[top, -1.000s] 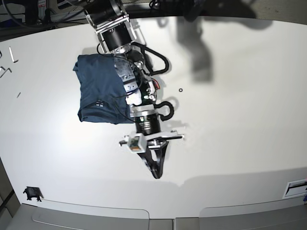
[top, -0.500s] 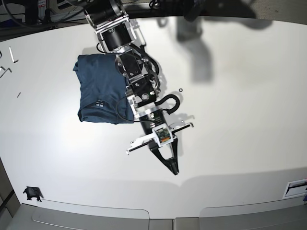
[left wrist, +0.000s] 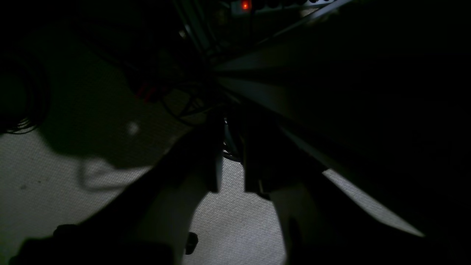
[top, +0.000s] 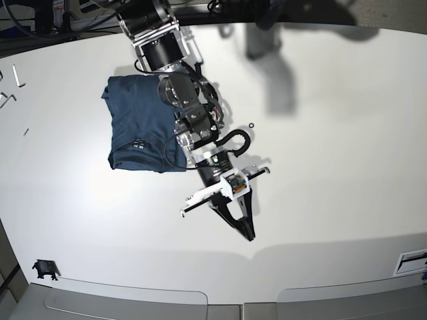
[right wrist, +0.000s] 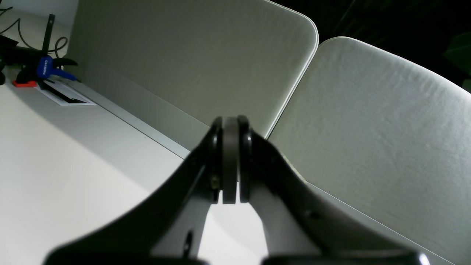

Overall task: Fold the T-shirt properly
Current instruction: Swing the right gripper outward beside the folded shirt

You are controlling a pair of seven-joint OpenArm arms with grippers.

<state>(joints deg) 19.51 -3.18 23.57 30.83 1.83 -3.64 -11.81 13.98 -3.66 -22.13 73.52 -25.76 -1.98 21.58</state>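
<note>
Swinging clear of the T-shirt [top: 138, 130], the right end effector [top: 244, 230] has drifted out over bare white table [top: 333, 167], pads pressed together on nothing — so the folding looks finished. Navy cotton lies in a soft, squarish packet, matte against the smooth top; the left end effector [left wrist: 231, 186] sits off-table, slightly apart, empty

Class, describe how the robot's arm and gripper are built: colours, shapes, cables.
The right arm is black with silver metal joints, black cables looping beside it. A white crossbar sits at its wrist. The right gripper has glossy black curved jaws tapering to a point, with grey pads inside.
</note>
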